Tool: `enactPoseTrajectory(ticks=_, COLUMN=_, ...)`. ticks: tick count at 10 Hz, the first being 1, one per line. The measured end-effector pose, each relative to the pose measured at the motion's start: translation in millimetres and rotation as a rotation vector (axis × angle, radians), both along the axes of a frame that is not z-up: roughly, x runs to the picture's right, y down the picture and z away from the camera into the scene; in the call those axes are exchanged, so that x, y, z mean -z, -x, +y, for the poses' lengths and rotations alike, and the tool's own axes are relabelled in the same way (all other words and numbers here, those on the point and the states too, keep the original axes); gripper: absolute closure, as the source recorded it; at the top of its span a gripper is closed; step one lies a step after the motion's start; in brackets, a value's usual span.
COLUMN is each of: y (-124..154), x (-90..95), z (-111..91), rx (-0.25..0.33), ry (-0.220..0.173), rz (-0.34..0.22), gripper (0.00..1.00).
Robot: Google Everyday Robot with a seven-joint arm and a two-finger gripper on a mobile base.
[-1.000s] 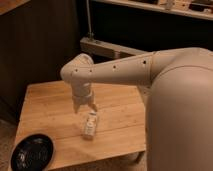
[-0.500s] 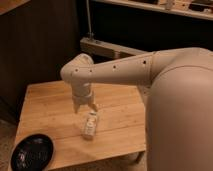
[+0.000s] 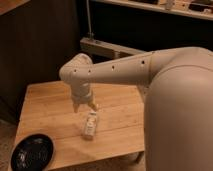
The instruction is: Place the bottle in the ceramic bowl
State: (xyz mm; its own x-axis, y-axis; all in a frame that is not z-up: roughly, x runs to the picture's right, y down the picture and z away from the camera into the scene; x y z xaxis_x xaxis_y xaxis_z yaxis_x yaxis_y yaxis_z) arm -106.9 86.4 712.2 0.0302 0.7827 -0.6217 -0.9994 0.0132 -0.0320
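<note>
The bottle (image 3: 89,124) is a small whitish boxy bottle lying on its side on the wooden table (image 3: 45,107), near the middle of its front half. The ceramic bowl (image 3: 32,152) is round, shallow and glossy black, at the table's front left corner. My gripper (image 3: 84,106) points down well above and behind the bottle's far end, with its fingers spread apart and nothing between them. The bottle lies free on the table, well to the right of the bowl.
My white arm (image 3: 125,70) reaches in from the right, and its bulky body (image 3: 180,115) covers the table's right side. A grey shelf or ledge (image 3: 105,47) stands behind the table against a dark wall. The floor shows at the far left.
</note>
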Motion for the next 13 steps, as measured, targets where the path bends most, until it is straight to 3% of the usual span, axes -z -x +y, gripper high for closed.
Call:
enactPoseTrajectory(ticks=3, y=-15, x=-39.7, z=-29, rx=-0.077, ry=-0.061, rz=0.033, gripper=0.35)
enactPoseTrajectory(ticks=5, y=-25, x=-68.5, z=-33, rx=-0.138, ry=-0.082, rz=0.044, gripper=0.35)
enactPoseTrajectory(ticks=6, y=-28, x=-84.7, z=-25, rx=-0.176, ry=-0.080, rz=0.045, gripper=0.35)
enactPoseTrajectory(ticks=9, y=-29, x=-110.2, z=6, rx=-0.238, ry=-0.059, rz=0.034, gripper=0.35)
enactPoseTrajectory(ticks=13, y=-26, x=-123.0, z=30, rx=-0.259, ry=-0.019, rz=0.015, gripper=0.35)
